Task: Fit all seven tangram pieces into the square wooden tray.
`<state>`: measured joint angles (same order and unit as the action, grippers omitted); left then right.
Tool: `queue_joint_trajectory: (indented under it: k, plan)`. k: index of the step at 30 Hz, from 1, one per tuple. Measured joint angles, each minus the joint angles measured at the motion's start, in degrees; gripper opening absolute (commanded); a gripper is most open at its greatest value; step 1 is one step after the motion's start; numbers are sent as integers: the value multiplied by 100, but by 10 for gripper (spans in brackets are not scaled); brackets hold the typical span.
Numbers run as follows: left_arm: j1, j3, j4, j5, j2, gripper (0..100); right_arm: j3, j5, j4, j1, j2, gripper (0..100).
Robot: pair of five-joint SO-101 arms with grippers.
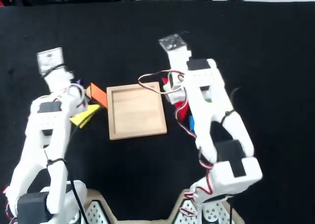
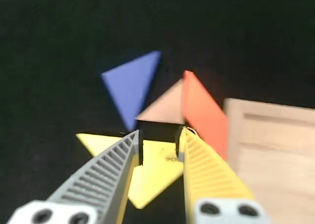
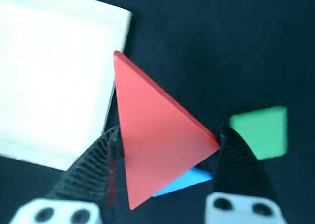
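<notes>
A black tabletop (image 1: 147, 37) carries everything. The right hand (image 3: 170, 133) grips a red triangle (image 3: 147, 115) across its edges. A light blue piece (image 3: 184, 180) lies under it, a green square (image 3: 260, 131) just beyond one finger, and the wooden tray (image 3: 49, 76) beyond the other. The left hand (image 2: 160, 132) hangs open over a yellow triangle (image 2: 155, 172), with an orange piece (image 2: 204, 113) between it and the tray.

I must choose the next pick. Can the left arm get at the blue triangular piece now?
Probably yes. The blue triangular piece lies flat on the black cloth just beyond the open left gripper, with nothing on it; only the tan triangular piece sits close beside one corner.
</notes>
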<state>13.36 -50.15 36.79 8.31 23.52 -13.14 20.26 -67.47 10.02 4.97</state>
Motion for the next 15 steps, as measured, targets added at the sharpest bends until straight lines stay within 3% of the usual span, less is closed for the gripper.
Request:
queue_joint_trajectory:
  k: [4, 10, 15]
  plan:
    - [448, 0, 0, 0, 0, 148, 0, 1231, 0, 352, -246, 170]
    - [879, -308, -53, 0, -9, 148, 0, 2207, 0, 1125, -316, 170]
    - [1785, -563, -53, -440, -9, 148, 97, 2796, 0, 1758, -316, 172]
